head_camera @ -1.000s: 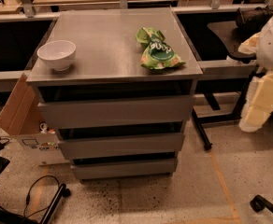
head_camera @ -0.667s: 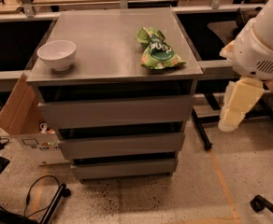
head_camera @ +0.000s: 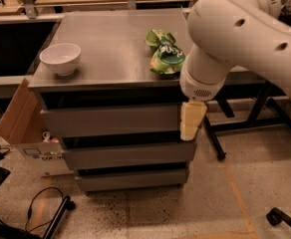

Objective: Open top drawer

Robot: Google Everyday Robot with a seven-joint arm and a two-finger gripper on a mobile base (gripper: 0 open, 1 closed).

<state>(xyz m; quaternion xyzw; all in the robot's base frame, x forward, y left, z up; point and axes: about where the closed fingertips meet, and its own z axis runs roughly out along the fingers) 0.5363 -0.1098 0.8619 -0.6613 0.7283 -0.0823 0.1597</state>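
Right at top drawer (head_camera: 110, 121) edge, fingers (head_camera: 192, 121)

We are finding very little that can be read here. We are seeing pale lettering on the front of the green snack bag (head_camera: 166, 58) lying on top of the cabinet (head_camera: 110, 39), but we are not making out any word or brand. The cardboard box (head_camera: 20, 118) at the cabinet's left side is carrying a white panel with dark print low down; we are catching a few letters there without being able to read them as a word. The gripper (head_camera: 192, 121), hanging in front of the right end of the top drawer (head_camera: 110, 121), is showing no marking we can read.
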